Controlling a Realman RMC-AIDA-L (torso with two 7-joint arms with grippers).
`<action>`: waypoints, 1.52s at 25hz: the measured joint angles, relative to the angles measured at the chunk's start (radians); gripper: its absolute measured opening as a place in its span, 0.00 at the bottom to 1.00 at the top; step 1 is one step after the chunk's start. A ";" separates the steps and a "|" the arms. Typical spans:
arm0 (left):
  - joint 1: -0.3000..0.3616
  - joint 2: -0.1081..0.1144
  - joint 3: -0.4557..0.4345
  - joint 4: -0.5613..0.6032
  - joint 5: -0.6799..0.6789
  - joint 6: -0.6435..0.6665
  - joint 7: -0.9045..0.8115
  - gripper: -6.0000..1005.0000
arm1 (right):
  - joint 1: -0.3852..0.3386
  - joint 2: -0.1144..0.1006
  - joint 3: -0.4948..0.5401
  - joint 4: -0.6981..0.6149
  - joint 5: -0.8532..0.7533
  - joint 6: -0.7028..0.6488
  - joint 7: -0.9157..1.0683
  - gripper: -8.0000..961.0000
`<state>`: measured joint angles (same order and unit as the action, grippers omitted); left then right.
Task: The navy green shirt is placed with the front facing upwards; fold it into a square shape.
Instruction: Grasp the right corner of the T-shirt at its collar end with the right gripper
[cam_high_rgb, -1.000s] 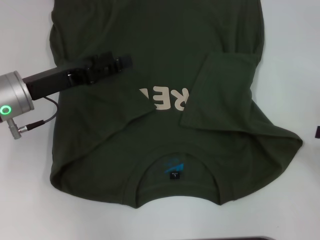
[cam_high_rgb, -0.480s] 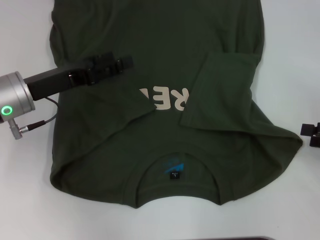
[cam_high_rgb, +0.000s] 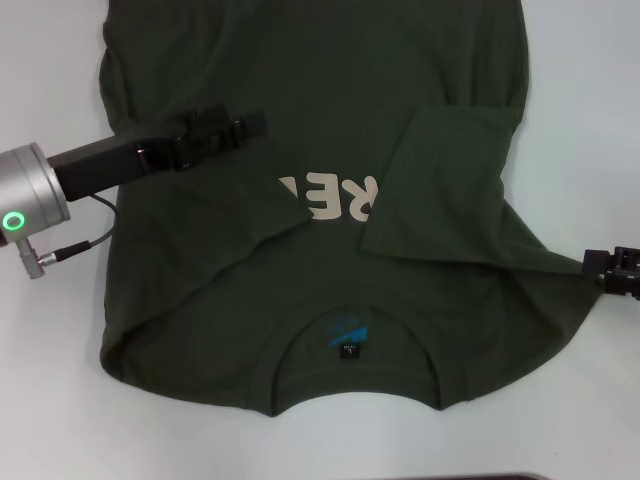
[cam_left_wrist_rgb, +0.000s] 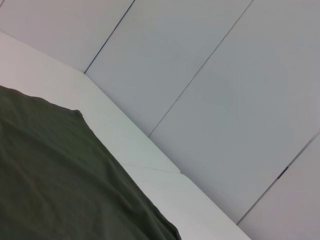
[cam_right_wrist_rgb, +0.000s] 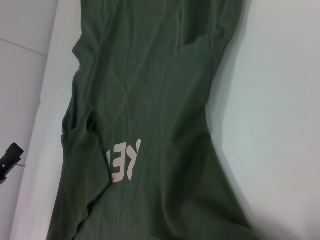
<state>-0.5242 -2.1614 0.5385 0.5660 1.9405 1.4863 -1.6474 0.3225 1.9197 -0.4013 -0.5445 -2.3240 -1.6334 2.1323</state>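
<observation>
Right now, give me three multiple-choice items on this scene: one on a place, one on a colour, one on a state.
1. Where is the right gripper?
A. At the shirt's right shoulder corner
B. Over the neck label
C. Far from the shirt

2. What colour is the chest print?
A. Red
B. Cream
C. Blue

3. How do the sleeves lie?
A. Spread flat outward
B. Rolled up
C. Folded in over the chest

Answers:
1 A: in the head view the gripper meets that corner from the picture's right edge.
2 B: the letters show cream against dark green.
3 C: both sleeves cover the ends of the print, while the left gripper sits over the shirt's left side.
</observation>
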 joint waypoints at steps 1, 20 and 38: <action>0.000 0.000 0.000 0.000 0.000 0.000 0.000 0.88 | 0.001 0.001 -0.002 0.000 0.000 0.001 0.000 0.97; 0.001 0.000 0.000 0.000 0.000 -0.006 0.003 0.88 | 0.013 0.007 -0.002 0.002 0.000 0.009 0.001 0.96; 0.001 0.002 -0.007 0.000 0.000 -0.009 0.012 0.88 | 0.027 0.015 -0.020 0.028 -0.002 0.038 0.043 0.39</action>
<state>-0.5230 -2.1598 0.5310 0.5660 1.9405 1.4770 -1.6353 0.3498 1.9347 -0.4209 -0.5169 -2.3256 -1.5956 2.1750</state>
